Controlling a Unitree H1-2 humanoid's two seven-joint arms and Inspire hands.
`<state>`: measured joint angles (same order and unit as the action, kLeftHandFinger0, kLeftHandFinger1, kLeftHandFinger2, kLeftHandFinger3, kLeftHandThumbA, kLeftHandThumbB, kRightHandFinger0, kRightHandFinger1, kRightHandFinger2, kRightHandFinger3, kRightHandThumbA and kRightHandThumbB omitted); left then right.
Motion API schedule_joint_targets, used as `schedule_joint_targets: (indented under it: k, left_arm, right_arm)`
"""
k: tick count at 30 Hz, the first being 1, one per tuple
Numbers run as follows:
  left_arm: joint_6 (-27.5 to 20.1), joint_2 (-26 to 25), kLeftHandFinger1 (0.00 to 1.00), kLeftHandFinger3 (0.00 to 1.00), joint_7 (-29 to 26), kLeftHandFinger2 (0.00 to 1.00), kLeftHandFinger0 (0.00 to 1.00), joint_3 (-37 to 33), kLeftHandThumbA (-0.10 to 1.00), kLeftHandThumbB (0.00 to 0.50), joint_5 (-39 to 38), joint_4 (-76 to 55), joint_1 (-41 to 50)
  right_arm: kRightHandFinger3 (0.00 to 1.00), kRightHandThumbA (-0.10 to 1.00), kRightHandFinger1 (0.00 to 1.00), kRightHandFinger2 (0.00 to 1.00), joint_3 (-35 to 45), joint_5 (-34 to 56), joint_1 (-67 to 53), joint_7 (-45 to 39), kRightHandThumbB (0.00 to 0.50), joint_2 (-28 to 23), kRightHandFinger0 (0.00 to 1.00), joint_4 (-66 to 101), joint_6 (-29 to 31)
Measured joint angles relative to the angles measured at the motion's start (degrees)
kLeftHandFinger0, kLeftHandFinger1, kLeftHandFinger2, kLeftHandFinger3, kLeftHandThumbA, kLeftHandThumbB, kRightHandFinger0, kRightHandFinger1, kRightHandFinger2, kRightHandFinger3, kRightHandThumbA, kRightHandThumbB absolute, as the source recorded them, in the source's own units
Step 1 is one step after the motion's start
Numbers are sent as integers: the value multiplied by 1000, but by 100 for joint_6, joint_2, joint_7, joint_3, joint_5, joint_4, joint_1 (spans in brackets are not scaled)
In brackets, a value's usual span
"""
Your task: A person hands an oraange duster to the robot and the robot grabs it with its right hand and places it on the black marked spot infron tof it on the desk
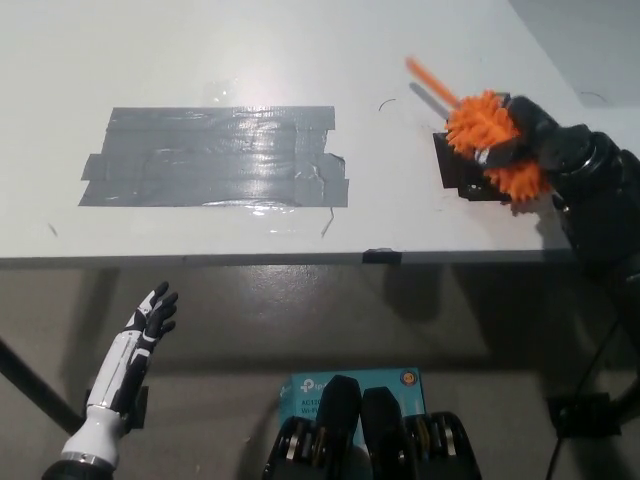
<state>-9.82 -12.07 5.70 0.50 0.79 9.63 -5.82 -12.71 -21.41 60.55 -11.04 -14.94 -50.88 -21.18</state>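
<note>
The black right hand (528,140) sits at about three o'clock in the view, over the right part of the pale grey-white desk (300,50), with its fingers clenched around the fluffy orange bristled duster (483,125). The duster's bristle head bulges out on both sides of the grasp, one clump toward ten o'clock from the hand and another toward six o'clock (520,182). Its thin orange handle (432,82) sticks out toward eleven o'clock, tilted above the desk surface. Duster and hand lie directly over the square patch of black tape (458,172), covering most of it; only the patch's left and lower edges show. Whether the bristles touch the tape cannot be told.

At nine o'clock from the black patch, well apart from it, a wide rectangle of shiny grey tape strips (215,157) is stuck across the desk's middle.

The white left hand (150,318) rests at seven o'clock, below the desk's front edge, its dark fingers released and spread, holding nothing.
</note>
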Motion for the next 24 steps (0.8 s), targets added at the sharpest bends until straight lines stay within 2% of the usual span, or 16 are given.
schedule_joint_targets:
  k: [2, 4, 10, 12, 15, 18, 21, 24]
  left_arm:
    - [1, 0, 1000, 1000, 1, 1000, 1000, 0, 931, 186, -1, -4, -5]
    - [1, -1, 1000, 1000, 1, 1000, 1000, 1, 927, 186, -2, -4, -6]
    - [3, -1, 1000, 1000, 1, 1000, 1000, 4, 932, 182, -6, -4, -11]
    - [6, -2, 1000, 1000, 1, 1000, 1000, 4, 933, 182, -6, -7, -11]
    - [7, -3, 1000, 1000, 1, 1000, 1000, 4, 932, 180, -6, -6, -12]
    - [27, -2, 1000, 1000, 1, 1000, 1000, 2, 937, 165, -5, -5, -41]
    - [58, 1, 1000, 1000, 0, 1000, 1000, -5, 936, 163, -2, 2, -83]
    - [75, 6, 1000, 1000, 0, 1000, 1000, -20, 931, 167, 0, 57, -164]
  right_arm:
    - [1000, 805, 1000, 1000, -33, -34, -19, 44, 424, -34, 1000, 411, 41]
    - [1000, 793, 1000, 1000, -32, -60, -51, 127, 446, -52, 1000, 704, 67]
    - [1000, 895, 1000, 1000, 164, -134, -133, 558, 435, -81, 1000, 1272, 253]
    - [1000, 875, 1000, 1000, 291, -153, -215, 754, 409, -112, 1000, 1616, 321]
    - [1000, 876, 1000, 1000, 423, -156, -318, 849, 423, -149, 1000, 2018, 339]
    - [1000, 864, 1000, 1000, 622, -154, -476, 952, 371, -223, 1000, 2783, 364]
    - [1000, 844, 1000, 1000, 703, -156, -658, 951, 356, -271, 1000, 3416, 361]
    - [1000, 880, 1000, 1000, 763, -149, -941, 936, 365, -277, 1000, 4022, 354]
